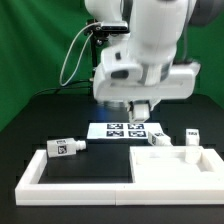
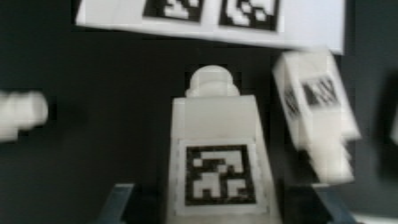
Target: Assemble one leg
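Note:
In the wrist view a white leg [image 2: 217,140] with a black-and-white tag lies lengthwise between my fingers, its narrow tip pointing toward the marker board [image 2: 214,15]. My gripper [image 2: 228,196] is closed on the leg and holds it. A second leg [image 2: 320,110] lies close beside it, and a third [image 2: 18,108] shows at the frame edge. In the exterior view my gripper [image 1: 140,112] hangs over the marker board [image 1: 125,130]. Legs lie at the left [image 1: 62,148], middle [image 1: 158,140] and right [image 1: 192,135].
A white walled frame [image 1: 40,172] runs along the front of the black table. A large flat white panel [image 1: 168,170] lies inside it on the exterior view's right. A green backdrop stands behind the arm.

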